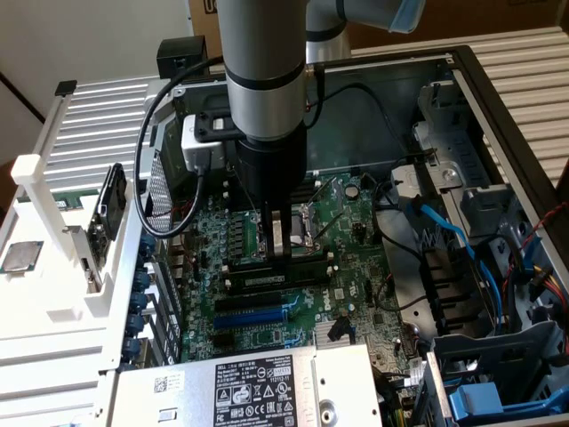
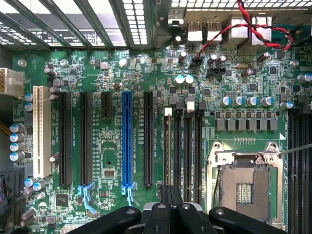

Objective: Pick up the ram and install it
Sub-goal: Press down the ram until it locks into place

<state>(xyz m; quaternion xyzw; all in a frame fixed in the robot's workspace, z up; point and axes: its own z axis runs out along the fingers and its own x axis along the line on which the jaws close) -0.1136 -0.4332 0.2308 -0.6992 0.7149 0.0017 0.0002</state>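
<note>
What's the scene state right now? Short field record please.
setting: open computer case with motherboard exposed
end effector: shut, down at the memory slots
ram: lying along a memory slot just below the end effector's tips in the exterior view
held: cannot tell whether the ram is gripped or only pressed
blue slot: bare, beside the memory slots
processor socket: open, no chip in it

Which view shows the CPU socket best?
The wrist view: the CPU socket faces the camera, with its metal frame and contact field plain. In the exterior view it is seen at a slant, and the gripper in front hides part of it.
</note>
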